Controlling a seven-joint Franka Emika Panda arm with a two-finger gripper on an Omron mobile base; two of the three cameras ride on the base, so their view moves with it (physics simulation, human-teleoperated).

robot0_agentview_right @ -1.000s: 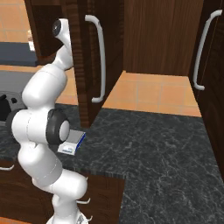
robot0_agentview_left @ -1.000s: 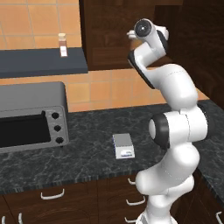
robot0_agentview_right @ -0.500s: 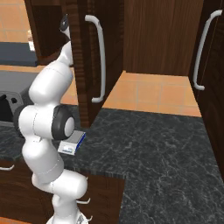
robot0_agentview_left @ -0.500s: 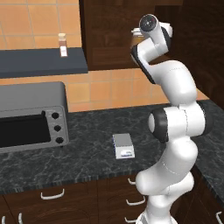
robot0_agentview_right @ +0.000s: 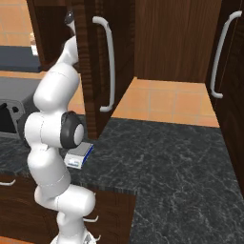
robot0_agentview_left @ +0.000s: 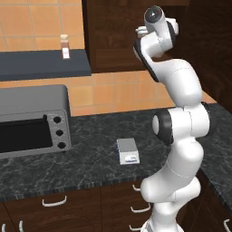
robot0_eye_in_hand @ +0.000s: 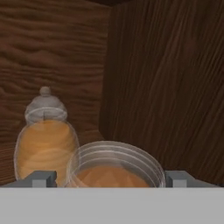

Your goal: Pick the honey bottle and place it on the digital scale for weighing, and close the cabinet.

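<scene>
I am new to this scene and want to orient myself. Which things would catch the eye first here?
The white arm reaches high into the open cabinet. In the hand view, the honey bottle sits between the fingertips, with an amber bottle beside it. Below, the scale lies bare on the dark counter, right of the toaster oven.

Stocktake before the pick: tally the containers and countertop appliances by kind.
Squat jars: 1, the honey bottle
Bell-shaped bottles: 1, amber bottle
Slim bottles: 1, on the shelf
Scales: 1, digital scale
Toaster ovens: 1
Total: 5
</scene>
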